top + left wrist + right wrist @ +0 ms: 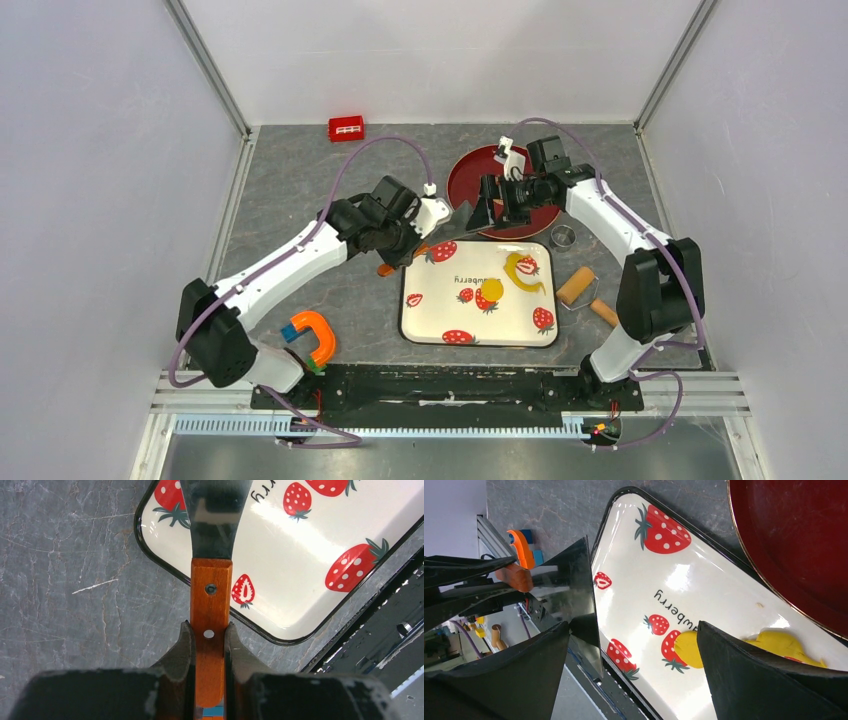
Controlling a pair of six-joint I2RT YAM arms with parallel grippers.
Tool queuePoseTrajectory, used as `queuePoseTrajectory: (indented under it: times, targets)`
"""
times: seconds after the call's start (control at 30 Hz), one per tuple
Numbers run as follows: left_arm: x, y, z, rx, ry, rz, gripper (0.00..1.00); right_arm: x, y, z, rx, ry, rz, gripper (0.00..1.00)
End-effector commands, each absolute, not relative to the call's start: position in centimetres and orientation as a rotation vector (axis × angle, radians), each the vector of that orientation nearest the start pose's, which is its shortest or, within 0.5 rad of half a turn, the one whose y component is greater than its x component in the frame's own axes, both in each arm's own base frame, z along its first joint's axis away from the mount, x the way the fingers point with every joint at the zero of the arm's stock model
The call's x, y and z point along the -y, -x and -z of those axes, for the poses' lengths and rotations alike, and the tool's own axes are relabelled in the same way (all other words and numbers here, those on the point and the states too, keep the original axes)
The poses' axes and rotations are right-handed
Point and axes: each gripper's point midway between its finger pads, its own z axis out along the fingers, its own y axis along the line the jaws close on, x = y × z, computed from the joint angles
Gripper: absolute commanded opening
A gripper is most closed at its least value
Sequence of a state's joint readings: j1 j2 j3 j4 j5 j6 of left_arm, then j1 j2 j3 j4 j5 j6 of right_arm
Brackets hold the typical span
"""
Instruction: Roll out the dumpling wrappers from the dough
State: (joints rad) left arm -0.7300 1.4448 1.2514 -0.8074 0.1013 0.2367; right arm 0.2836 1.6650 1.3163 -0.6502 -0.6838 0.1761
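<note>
Top view: left gripper (420,243) clamped on a scraper (387,268) at the tray (430,322) corner; round wrapper (490,291) mid-tray, leftover dough (527,272) just beside it; left wrist: fingers (182,650) pinch the wooden handle (210,605); right wrist: right gripper (634,630) spread wide by the scraper blade.

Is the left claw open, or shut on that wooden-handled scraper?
Shut on it. The left claw has both fingers pressed against the scraper's wooden handle, no gap either side; its blade reaches over the strawberry tray.

Grey marbled tabletop (290,170), scratched w/ pale streaks. Plain white walls (90,150) on 3 sides, aluminium posts (208,65) in back corners. Slotted metal rail (450,428) along near edge. Even, soft light.
</note>
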Motion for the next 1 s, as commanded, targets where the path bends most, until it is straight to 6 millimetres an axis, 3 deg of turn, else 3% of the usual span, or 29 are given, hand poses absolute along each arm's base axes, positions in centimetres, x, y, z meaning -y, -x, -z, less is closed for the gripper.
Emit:
queuePoseTrajectory:
  times: [0.0,0.43,0.77,0.97]
  targets:
    - [24.5,-26.1,-20.5,-2.118,-1.171,0.337,0.02,-21.1,-32.4,-15.1,-2.511,0.425,-1.002,0.98]
    - [25.0,-26.5,-24.3,-1.990,-1.046,0.385,0.02,-20.7,-31.7,-13.3,-2.557,0.430,-0.968,0.98]
    - [23.6,-26.7,-23.9,-1.948,-1.037,0.312,0.02,-20.5,-33.4,-16.4,-2.459,0.423,-0.911,0.98]
    - [21.7,-27.7,-24.7,-1.871,-0.984,0.187,0.02,-19.1,-32.8,-16.1,-2.474,0.432,-0.827,0.98]
